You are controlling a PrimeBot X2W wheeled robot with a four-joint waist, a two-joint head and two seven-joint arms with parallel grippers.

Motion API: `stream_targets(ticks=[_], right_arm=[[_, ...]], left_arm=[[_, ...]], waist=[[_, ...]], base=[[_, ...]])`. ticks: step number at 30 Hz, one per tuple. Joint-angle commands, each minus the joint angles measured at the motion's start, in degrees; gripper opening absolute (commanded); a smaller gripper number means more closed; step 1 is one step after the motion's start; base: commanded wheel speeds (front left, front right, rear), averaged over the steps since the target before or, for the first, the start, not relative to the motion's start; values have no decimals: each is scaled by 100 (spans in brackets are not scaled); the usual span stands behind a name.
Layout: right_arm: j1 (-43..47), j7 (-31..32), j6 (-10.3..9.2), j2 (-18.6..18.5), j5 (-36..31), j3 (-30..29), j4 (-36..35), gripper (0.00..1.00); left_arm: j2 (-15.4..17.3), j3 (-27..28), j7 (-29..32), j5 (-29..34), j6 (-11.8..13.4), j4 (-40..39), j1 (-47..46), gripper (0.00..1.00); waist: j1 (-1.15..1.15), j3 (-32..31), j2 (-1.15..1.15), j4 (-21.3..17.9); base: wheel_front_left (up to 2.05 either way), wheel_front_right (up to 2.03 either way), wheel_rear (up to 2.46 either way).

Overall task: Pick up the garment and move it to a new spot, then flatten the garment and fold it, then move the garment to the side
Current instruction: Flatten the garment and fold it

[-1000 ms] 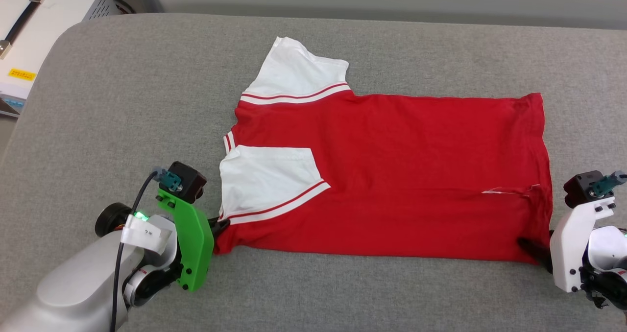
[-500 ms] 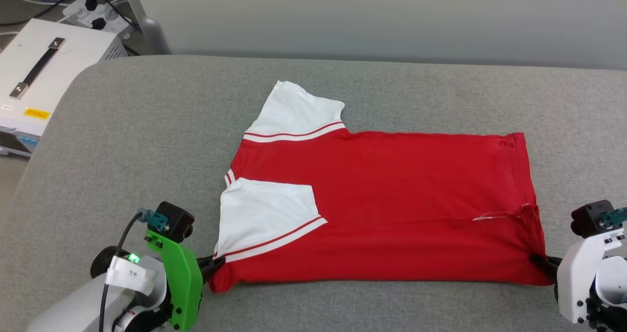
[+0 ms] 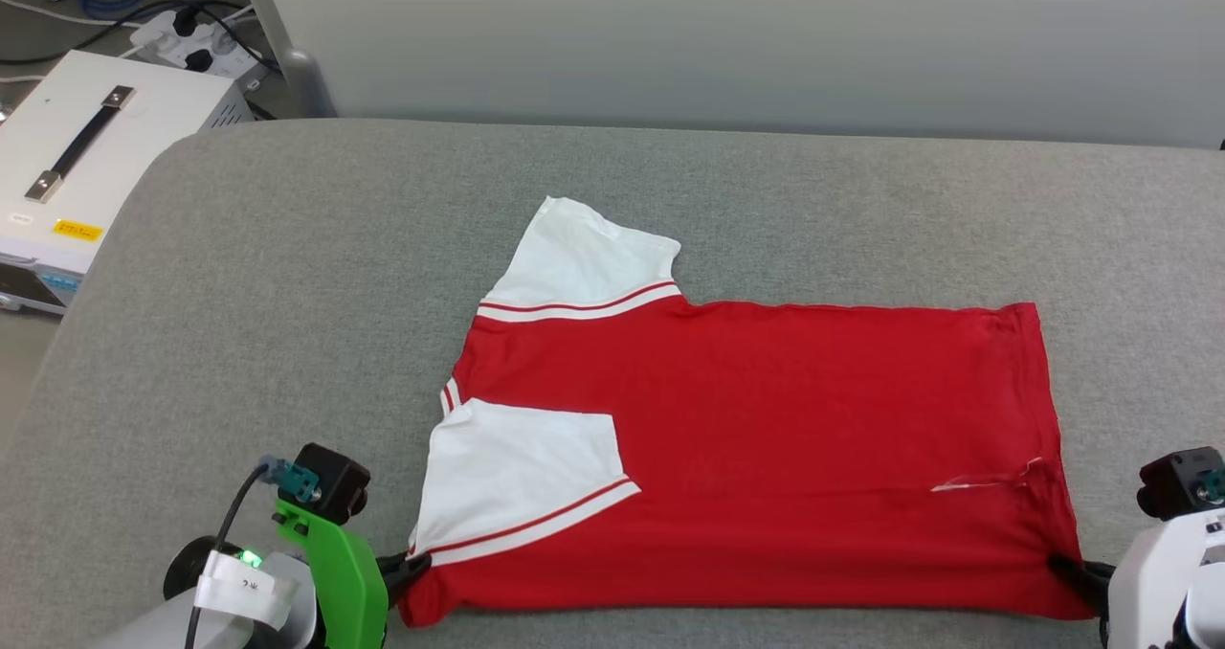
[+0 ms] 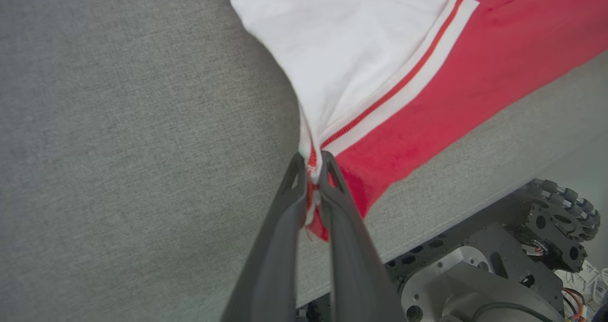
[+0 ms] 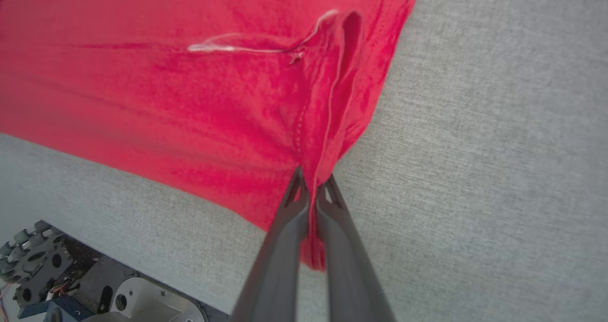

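Note:
The garment [image 3: 766, 438], a red T-shirt with white sleeves and red-striped trim, lies flat on the grey table with its neck end to the left and its hem to the right. One white sleeve is folded over the red body, the other sticks out at the far side. My left gripper [image 3: 413, 565] is shut on the near shoulder corner; in the left wrist view the garment [image 4: 380, 103] is pinched between the dark fingertips of that gripper [image 4: 311, 163]. My right gripper [image 3: 1067, 570] is shut on the near hem corner, and the garment [image 5: 213, 108] bunches at that gripper's [image 5: 311, 184] tips.
The grey fabric table [image 3: 287, 295] has a rounded far-left corner and bare room around the shirt. A white box with a black handle [image 3: 86, 161] stands on the floor beyond that corner, beside a power strip [image 3: 191, 41]. A pale wall runs behind. My wheeled base [image 4: 498, 265] shows below the near edge.
The head camera has tilted up, so the whole scene sits lower in view. My right gripper has shut on the hem corner. The left gripper keeps its hold.

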Motion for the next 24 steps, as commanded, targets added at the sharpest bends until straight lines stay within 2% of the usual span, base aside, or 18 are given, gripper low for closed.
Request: stream_targets(ticks=[1, 9, 10, 11, 12, 19, 24], right_arm=[[68, 67, -4, 95, -8, -58, 47, 0], [-27, 56, -4, 447, -212, -42, 575, 0], [-37, -27, -4, 485, -241, -39, 637, 16], [-28, -93, -4, 509, -257, -32, 658, 67], [-6, -212, -4, 530, -282, -42, 647, 100], [162, -1135, -4, 564, -758, -454, 166, 100], [104, -1779, -4, 935, -1306, -936, -491, 100]], left_arm=[[-1, -12, 19, -24, 57, 91, 113, 0], [-220, -75, -77, -22, 27, 600, 167, 0], [-234, -71, -101, -18, 24, 650, 164, 42], [-232, -69, -146, 20, 30, 680, 155, 99], [-219, -60, -212, 64, 48, 710, 154, 100], [109, 144, -659, 271, 216, 448, 119, 100], [250, 469, -1005, 517, 502, 115, -268, 100]], waist=[[0, 91, 0, -45], [0, 221, 0, -96], [0, 190, 0, -89], [0, 145, 0, -76], [0, 87, 0, -62], [0, -209, 0, -54], [0, -254, 0, -136]], base=[[0, 0, 0], [0, 0, 0], [0, 0, 0], [0, 0, 0], [0, 0, 0], [0, 0, 0], [0, 0, 0]])
